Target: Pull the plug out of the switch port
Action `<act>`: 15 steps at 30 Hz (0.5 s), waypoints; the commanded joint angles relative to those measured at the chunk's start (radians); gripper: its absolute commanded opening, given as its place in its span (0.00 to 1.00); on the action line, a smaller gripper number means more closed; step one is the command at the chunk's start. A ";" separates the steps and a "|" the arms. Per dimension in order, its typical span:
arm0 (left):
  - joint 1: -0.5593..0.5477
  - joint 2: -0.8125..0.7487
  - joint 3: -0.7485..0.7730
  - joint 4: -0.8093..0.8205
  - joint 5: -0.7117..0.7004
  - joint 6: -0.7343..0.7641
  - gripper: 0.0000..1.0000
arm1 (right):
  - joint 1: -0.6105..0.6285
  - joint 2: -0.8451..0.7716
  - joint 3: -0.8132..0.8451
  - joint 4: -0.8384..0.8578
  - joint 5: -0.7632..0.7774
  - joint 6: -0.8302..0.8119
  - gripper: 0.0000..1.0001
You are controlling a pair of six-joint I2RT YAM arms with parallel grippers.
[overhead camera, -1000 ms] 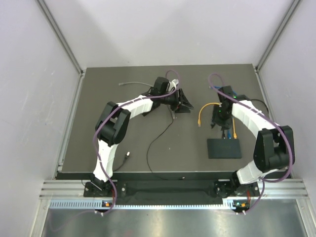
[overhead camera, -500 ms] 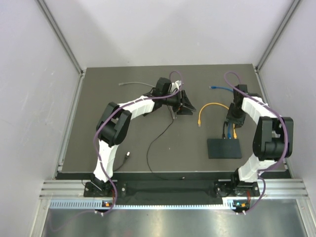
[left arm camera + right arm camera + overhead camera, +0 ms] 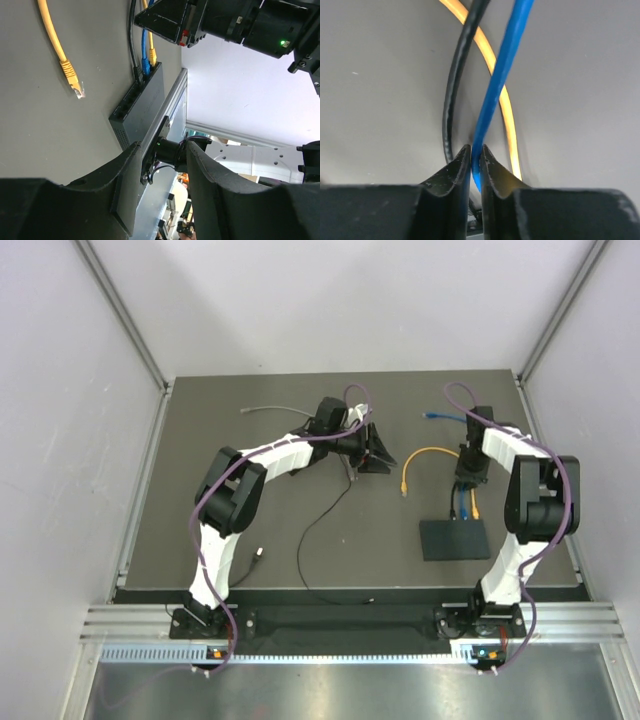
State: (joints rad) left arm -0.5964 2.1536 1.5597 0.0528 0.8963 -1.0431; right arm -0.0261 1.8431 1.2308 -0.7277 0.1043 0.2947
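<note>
Toward the near right corner of the dark grey bench (image 3: 350,570) lies the flat matte black rectangular box (image 3: 454,540). The blue plug (image 3: 145,64) sits in the switch port (image 3: 457,520) on the box's far edge, beside a black lead (image 3: 456,85) and a yellow lead (image 3: 509,125). Just beyond, the right gripper (image 3: 475,161) is pinched tight on the thin blue cable (image 3: 502,70). Farther off, mid-bench, the left gripper (image 3: 163,147) has its fingers partly spread, with nothing between them.
</note>
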 commanded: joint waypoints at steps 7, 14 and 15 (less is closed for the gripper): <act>-0.026 0.032 0.034 0.071 -0.040 -0.066 0.47 | 0.159 0.050 0.171 -0.006 -0.159 0.020 0.09; -0.078 0.107 0.057 0.185 -0.065 -0.242 0.47 | 0.210 0.045 0.196 -0.033 -0.157 0.047 0.32; -0.085 0.121 0.057 0.197 -0.065 -0.273 0.47 | 0.209 0.044 0.194 -0.036 -0.152 0.041 0.34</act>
State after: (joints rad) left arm -0.6567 2.2478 1.5829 0.1375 0.8406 -1.2034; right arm 0.1799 1.9053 1.3842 -0.7296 -0.0147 0.3149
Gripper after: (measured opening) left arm 0.470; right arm 0.312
